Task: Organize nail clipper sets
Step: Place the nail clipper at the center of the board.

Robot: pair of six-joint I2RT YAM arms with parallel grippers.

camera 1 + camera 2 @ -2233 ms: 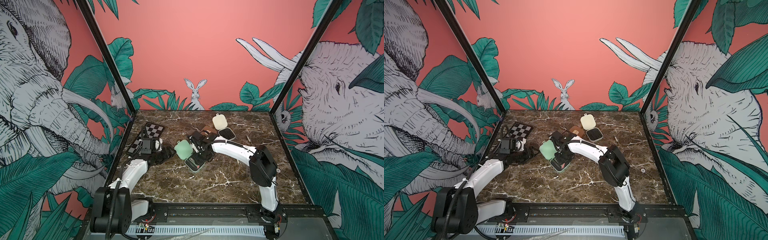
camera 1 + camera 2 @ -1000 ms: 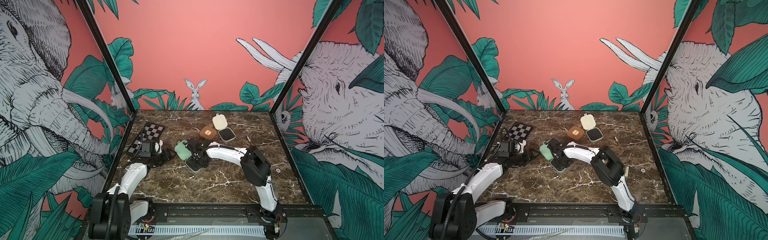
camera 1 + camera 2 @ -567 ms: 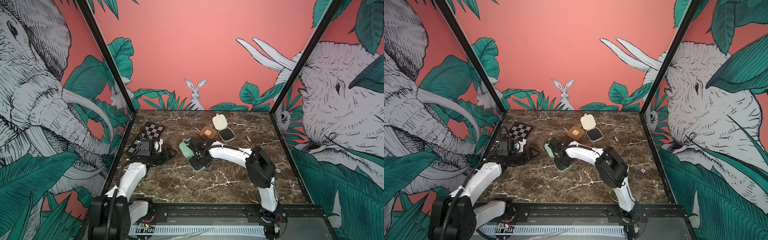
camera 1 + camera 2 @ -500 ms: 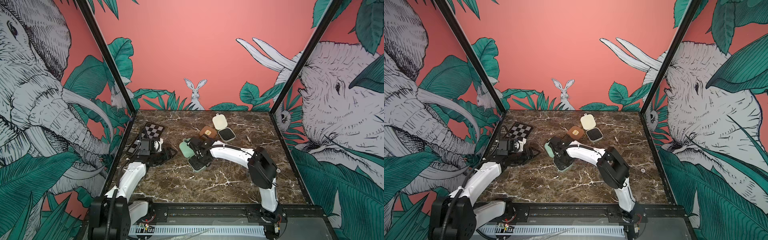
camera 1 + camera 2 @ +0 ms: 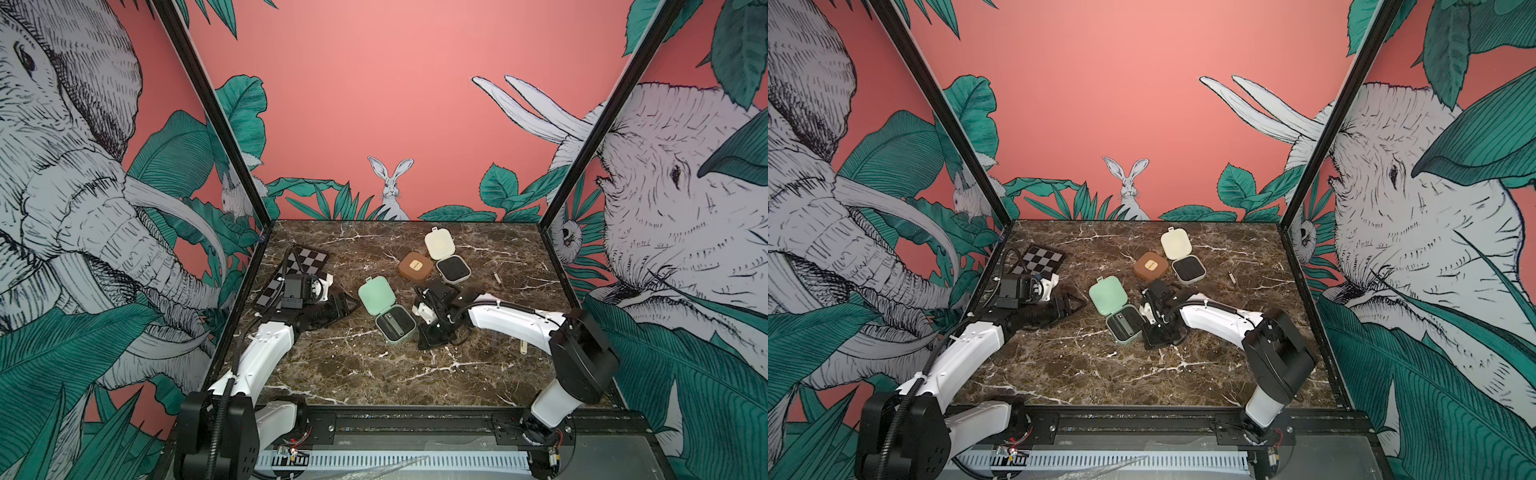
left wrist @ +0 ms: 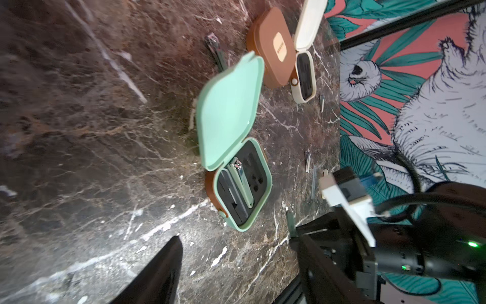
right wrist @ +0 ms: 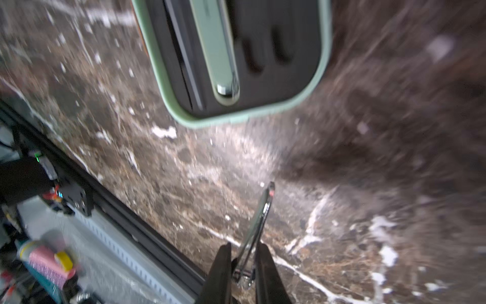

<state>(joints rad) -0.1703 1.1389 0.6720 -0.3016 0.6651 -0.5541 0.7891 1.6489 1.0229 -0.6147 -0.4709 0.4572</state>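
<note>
Right hand [image 7: 243, 256] is being used to pinch a slim metal tool [image 7: 259, 221], just beside the open mint green case [image 7: 244, 119]; alignment with a free insert slot [image 7: 251, 56] is being called for before lowering.

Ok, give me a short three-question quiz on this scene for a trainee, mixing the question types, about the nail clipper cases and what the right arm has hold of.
1. True or false: the brown case lies closed on the table.
2. The right end effector grips: A) nothing, B) a slim metal tool, C) a pen.
3. How many of the three cases stand open?

Key: 1 true. 2 B. 3 two, the mint green case and the cream case.
</note>
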